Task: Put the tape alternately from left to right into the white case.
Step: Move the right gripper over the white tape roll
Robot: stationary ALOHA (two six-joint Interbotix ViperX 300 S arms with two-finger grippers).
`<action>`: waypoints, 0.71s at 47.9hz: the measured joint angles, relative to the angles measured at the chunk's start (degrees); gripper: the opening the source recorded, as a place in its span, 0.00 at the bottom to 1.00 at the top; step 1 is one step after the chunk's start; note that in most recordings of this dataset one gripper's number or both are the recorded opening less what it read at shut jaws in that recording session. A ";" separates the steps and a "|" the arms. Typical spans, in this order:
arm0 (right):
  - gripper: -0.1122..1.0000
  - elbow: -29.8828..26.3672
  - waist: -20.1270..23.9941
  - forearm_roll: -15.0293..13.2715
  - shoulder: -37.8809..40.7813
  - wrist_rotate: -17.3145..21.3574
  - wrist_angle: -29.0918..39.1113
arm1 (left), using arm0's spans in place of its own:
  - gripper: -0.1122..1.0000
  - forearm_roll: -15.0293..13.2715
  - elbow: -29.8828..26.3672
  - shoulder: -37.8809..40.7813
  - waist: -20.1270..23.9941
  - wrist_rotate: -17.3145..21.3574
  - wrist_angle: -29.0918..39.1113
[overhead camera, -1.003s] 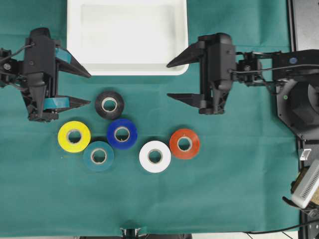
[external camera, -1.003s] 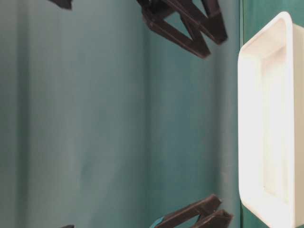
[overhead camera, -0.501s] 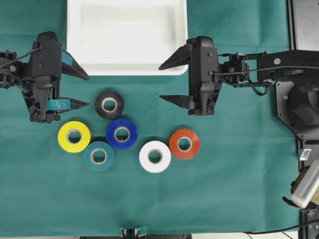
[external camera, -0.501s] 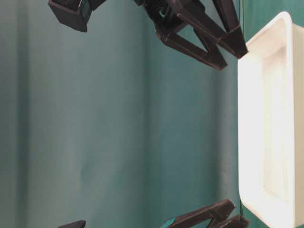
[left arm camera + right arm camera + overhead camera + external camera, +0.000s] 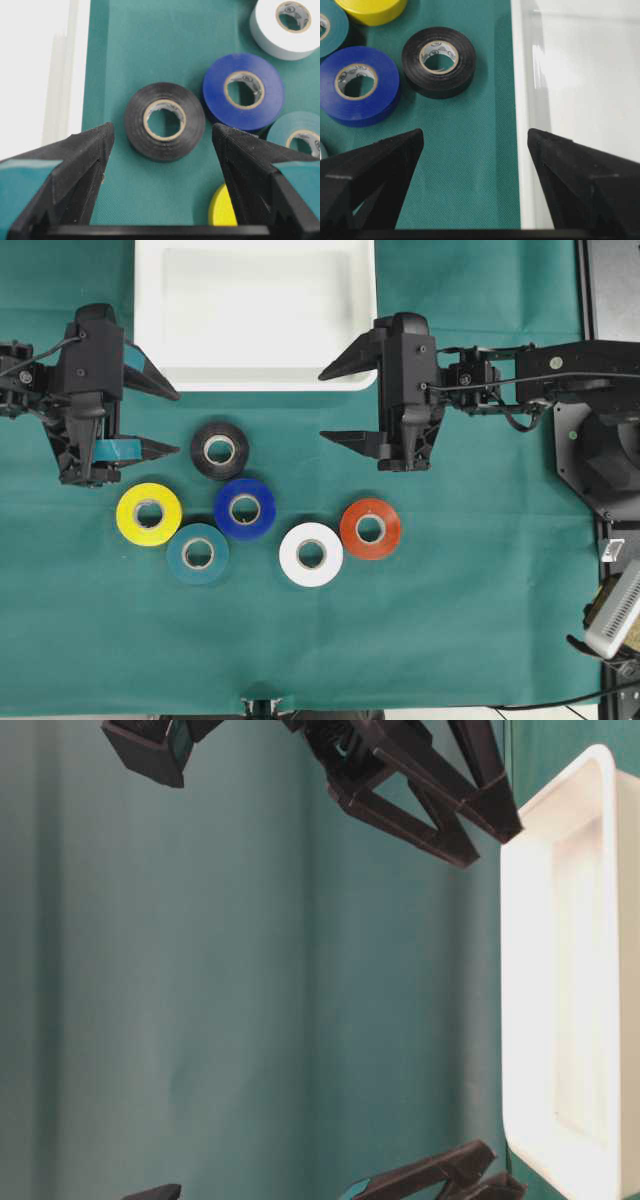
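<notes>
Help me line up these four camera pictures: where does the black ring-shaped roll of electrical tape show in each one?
Overhead exterior: black ring-shaped roll of electrical tape left of centre, below the white plastic tray.
Table-level exterior: not in it.
Left wrist: centre, between the fingers.
Right wrist: upper left.
Shared landmark: the blue roll of tape lying beside it.
</notes>
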 measured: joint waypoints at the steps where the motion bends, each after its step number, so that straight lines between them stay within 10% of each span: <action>1: 0.84 0.00 0.09 -0.09 0.09 0.00 0.00 | 0.83 0.00 0.00 0.09 0.09 0.00 0.00; 34: 0.84 0.00 10.02 -0.09 -0.18 4.22 0.62 | 0.83 0.00 0.00 0.09 0.00 -0.09 0.00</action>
